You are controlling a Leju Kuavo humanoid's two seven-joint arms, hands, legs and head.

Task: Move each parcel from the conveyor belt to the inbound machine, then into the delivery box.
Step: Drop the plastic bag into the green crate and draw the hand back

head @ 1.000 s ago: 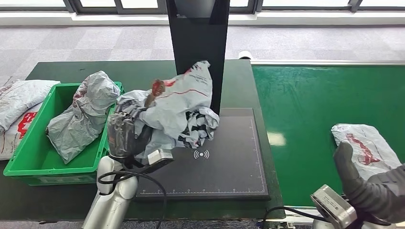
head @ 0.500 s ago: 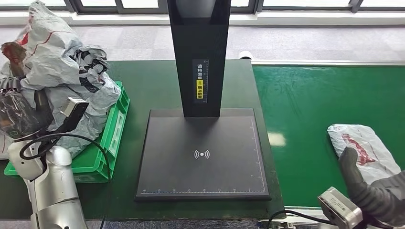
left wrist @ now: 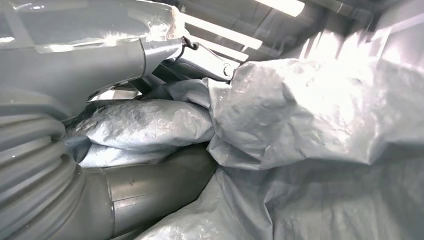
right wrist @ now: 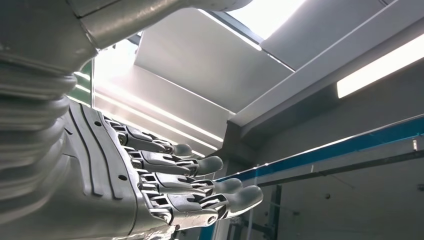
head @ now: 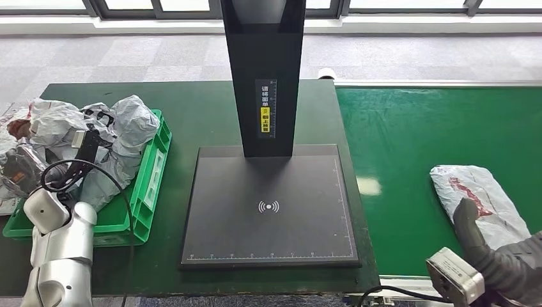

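The left hand [head: 19,169] is over the far-left end of the green box [head: 150,185], wrapped around a crumpled grey parcel [head: 61,125] that lies on top of a second grey parcel [head: 131,121] already in the box; the left wrist view shows the thumb [left wrist: 150,190] and a finger pressed into the plastic of that parcel [left wrist: 310,115], so the hand holds it. Most of the left hand is hidden by the bag and cut off by the picture's edge. On the far side of the scanner [head: 268,204] from the box, a third parcel [head: 476,198], grey with red print, lies flat on the green belt [head: 415,141]. The right hand [head: 495,256] is at the near end of that parcel, its thumb upright against the bag; whether it touches is hard to tell. In the right wrist view the right hand [right wrist: 165,185] has its fingers [right wrist: 200,165] stretched out side by side, holding nothing. The scanner stands on the dark green surface [head: 192,102] between box and belt.
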